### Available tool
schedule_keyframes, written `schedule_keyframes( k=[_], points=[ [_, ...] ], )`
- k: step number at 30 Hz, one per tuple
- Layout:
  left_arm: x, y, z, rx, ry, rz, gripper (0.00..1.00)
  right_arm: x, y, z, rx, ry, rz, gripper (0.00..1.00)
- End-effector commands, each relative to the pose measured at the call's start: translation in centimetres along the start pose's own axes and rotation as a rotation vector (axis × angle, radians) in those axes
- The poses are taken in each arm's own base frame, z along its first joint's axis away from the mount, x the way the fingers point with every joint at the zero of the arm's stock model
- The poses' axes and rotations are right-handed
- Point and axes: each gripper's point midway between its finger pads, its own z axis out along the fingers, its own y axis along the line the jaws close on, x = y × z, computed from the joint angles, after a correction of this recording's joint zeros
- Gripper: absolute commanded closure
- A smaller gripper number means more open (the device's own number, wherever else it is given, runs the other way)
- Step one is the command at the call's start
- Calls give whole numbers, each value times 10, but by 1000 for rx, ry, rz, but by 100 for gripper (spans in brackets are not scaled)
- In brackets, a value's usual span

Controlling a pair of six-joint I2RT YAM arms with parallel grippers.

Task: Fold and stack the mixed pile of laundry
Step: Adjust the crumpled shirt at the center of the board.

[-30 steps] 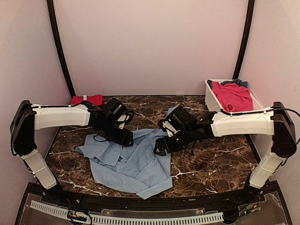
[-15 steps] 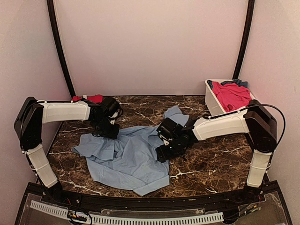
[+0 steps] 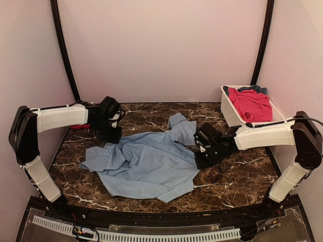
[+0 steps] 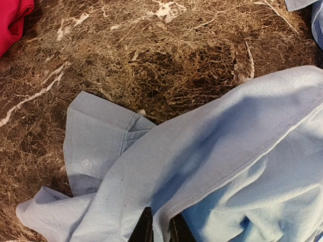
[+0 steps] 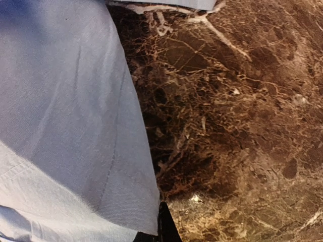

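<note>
A large light-blue shirt lies spread and wrinkled on the marble table; its buttoned cuff shows in the left wrist view. My left gripper holds a fold at the shirt's back left edge, with cloth pinched between the two dark fingertips. At the shirt's right edge, my right gripper is shut on the hem, and cloth covers one finger. A red piece lies at the far left, mostly hidden behind the left arm.
A white tub stands at the back right, holding a pink-red piece and a darker blue piece. Dark marble lies bare to the right of the shirt. Pink walls enclose the table on three sides.
Both grippers have closed on the shirt. The left one drew back to the far left and the right one moved right, pulling the shirt out wider and flatter.
</note>
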Motion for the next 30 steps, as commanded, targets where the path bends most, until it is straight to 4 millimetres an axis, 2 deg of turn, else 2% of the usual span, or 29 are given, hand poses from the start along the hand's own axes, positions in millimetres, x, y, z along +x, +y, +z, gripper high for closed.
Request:
schedule_keyframes(
  k=[1,6,8,10,12,13,14,15,16,17,18,20,23,26,28,30],
  points=[
    [1,0,-21,26,10,28,88,0,-19,-25,4,-39,66,100],
    [18,13,-21,-20,72,79,89,12,-47,-42,18,-40,128,100],
    [23,15,-21,-26,88,109,89,18,-54,-41,28,-30,128,100],
    [24,13,-19,-8,91,137,89,23,-54,-34,10,-5,109,100],
    [25,1,-17,58,97,151,89,26,-38,-27,-70,33,61,100],
    [24,-8,-16,108,96,151,88,24,-26,-26,-124,49,37,95],
    [25,-13,-16,133,94,158,86,20,-14,-28,-187,55,15,74],
    [25,-20,-15,169,91,161,86,13,-4,-34,-237,41,6,46],
    [26,-23,-14,179,94,165,85,3,4,-44,-273,7,4,30],
    [27,-25,-12,190,98,169,85,-12,13,-61,-316,-54,-6,21],
    [28,-27,-11,193,104,180,84,-22,18,-71,-340,-93,-14,17],
    [29,-29,-8,190,114,190,84,-53,28,-105,-395,-200,-39,13],
    [30,-33,-7,196,118,202,83,-95,32,-133,-425,-299,-55,11],
    [30,-37,-7,202,116,212,83,-136,26,-129,-380,-328,-42,12],
    [29,-38,-8,203,113,213,82,-164,14,-115,-288,-323,-32,14],
    [29,-38,-8,204,111,214,82,-187,11,-99,-248,-312,-38,16]
  ],
)
